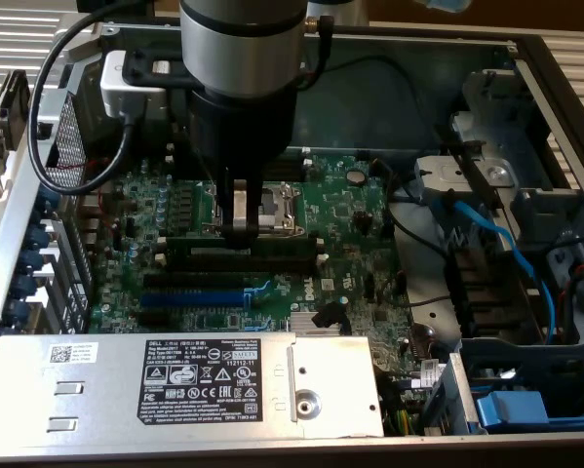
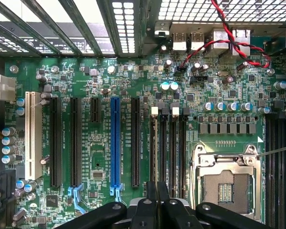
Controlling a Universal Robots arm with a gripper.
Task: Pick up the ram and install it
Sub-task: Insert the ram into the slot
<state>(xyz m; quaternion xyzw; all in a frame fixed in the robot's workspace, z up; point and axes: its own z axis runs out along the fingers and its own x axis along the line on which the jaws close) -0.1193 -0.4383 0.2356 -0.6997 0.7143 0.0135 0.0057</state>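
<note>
The claw (image 1: 241, 234) (image 2: 157, 195) is down on the board just beside the CPU socket (image 1: 278, 205), fingers pinched shut on the top edge of the ram (image 1: 284, 252). The ram stands on edge along the memory slots (image 1: 272, 265), on the side of the socket toward the blue expansion slot (image 1: 189, 297).

The circuit board (image 2: 104, 71) is glossy green. The blue slot (image 2: 115, 138) and the black slots (image 2: 55, 140) beside it look like smooth plastic. The socket frame (image 2: 226, 160) is bright bare metal. The gripper (image 2: 157, 188) is matt black. The near power box (image 1: 97, 385) is dull grey sheet metal with a printed black label (image 1: 199, 382).
</note>
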